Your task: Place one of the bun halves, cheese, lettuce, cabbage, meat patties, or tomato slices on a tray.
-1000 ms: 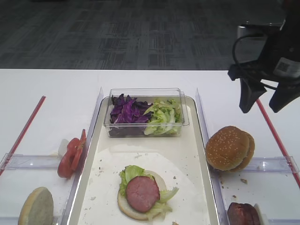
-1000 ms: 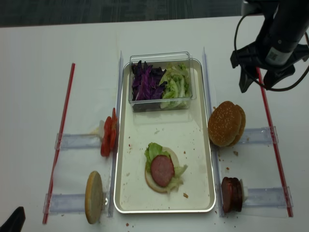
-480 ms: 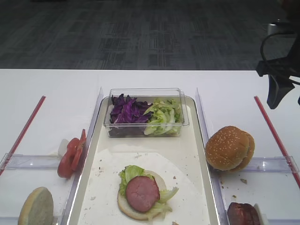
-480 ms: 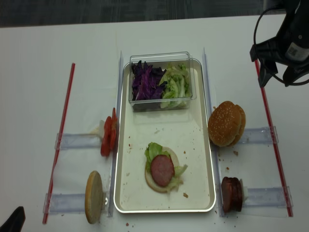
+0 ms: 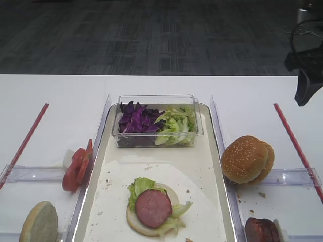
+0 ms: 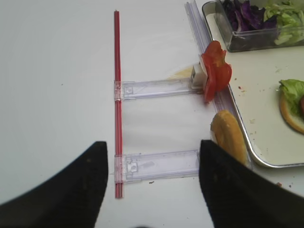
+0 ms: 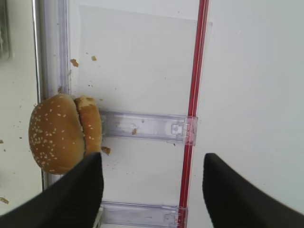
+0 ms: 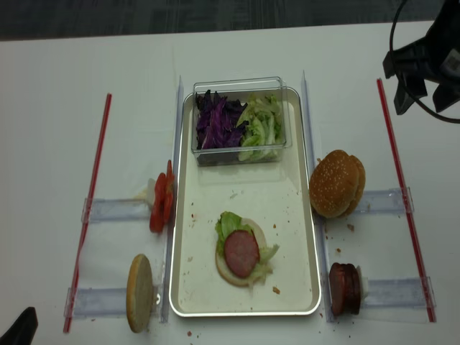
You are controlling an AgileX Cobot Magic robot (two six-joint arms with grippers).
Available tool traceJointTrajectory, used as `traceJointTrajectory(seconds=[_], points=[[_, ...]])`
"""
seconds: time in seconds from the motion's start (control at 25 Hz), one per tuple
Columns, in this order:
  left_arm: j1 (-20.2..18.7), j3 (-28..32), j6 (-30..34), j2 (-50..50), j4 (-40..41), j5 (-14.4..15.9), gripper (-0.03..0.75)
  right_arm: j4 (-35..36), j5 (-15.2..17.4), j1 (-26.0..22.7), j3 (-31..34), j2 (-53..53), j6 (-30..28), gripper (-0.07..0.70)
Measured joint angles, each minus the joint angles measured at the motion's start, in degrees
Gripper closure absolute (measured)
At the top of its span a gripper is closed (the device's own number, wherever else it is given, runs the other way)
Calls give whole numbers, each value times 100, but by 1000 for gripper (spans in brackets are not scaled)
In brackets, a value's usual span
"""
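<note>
On the cream tray (image 5: pixel 218 151) (image 8: pixel 310 237) lies a bun base topped with lettuce and a meat patty (image 5: pixel 153 207) (image 8: pixel 241 254). Sesame bun halves (image 5: pixel 247 159) (image 7: pixel 59 133) lean in a holder right of the tray, with meat patties (image 8: pixel 345 289) nearer the front. Tomato slices (image 6: pixel 216 71) (image 5: pixel 76 169) and a pale bun half (image 6: pixel 229 137) (image 8: pixel 140 292) stand on the left. My right gripper (image 7: pixel 152 161) (image 8: pixel 429 97) hovers open and empty at the far right, beyond the sesame buns. My left gripper (image 6: pixel 153 145) is open and empty short of the left holders. The cheese is out of view.
A clear plastic box at the tray's far end holds purple cabbage (image 5: pixel 135 119) and green lettuce (image 5: pixel 174 126). Red strips (image 5: pixel 295 141) (image 6: pixel 117 95) and clear plastic holders (image 7: pixel 147 128) (image 6: pixel 159 164) flank the tray. Crumbs dot the table.
My right gripper has moved to the right and a little towards the back, away from the tray, still open. Nothing on the table has shifted.
</note>
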Motion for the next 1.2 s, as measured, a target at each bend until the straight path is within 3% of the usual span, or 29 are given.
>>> traceJointTrajectory(seconds=[0.12,0.68,1.2], points=[[0,0,0,0,0,0,288,0,0,0,173,-293,0,171],[0,0,0,0,0,0,288,0,19,0,2136,-1963,0,171],[0,0,0,0,0,0,288,0,-482,0,3693,-3381,13,171]])
